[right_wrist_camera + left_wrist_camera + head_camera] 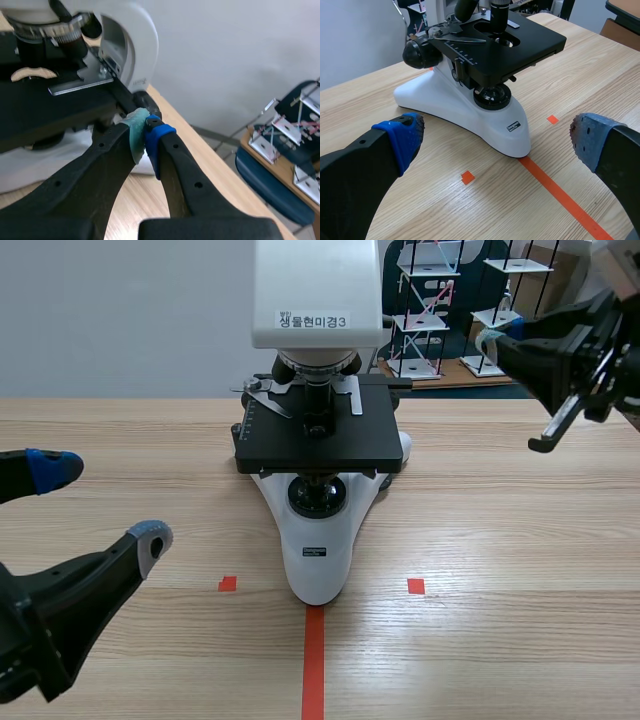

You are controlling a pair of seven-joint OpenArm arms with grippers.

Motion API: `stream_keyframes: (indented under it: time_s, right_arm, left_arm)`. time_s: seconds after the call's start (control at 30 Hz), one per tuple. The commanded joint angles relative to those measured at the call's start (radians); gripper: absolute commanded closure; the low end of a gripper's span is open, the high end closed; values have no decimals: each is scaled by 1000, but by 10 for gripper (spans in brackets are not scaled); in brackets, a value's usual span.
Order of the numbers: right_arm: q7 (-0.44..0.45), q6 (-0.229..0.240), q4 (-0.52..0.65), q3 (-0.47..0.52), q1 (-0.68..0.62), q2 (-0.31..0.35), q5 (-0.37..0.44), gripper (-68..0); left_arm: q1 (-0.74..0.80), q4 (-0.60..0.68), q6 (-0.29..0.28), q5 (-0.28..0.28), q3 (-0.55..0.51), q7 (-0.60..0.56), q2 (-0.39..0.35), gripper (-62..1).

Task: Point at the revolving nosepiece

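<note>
The revolving nosepiece [318, 363] is on the microscope [318, 560] at the middle of the table, tucked under the white head and just above the black stage [320, 447], and as far as I can tell nothing's really pointing at it yet. Your right gripper [497, 337] has its fingers pressed together, so it looks set to point, but it hangs raised at the far right, well apart from the nosepiece, so I'd say the whole approach is left to do. Your left gripper [100, 502] sits low at the near left, fingers spread wide and holding nothing.
</note>
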Motion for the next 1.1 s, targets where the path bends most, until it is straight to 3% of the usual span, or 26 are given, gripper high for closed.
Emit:
stream_keyframes:
  time_s: [0.0,0.37,1.07]
  right_arm:
    - [12,0,7,-11,34,6,9,1]
    - [23,58,-58,-150,181,-17,-42,1]
    - [27,58,-93,-205,233,-48,-58,0]
  left_arm:
    - [2,13,-1,-10,0,-14,10,-615]
    - [2,13,-1,-10,0,-14,10,-615]
    - [2,13,0,-10,0,-14,10,-615]
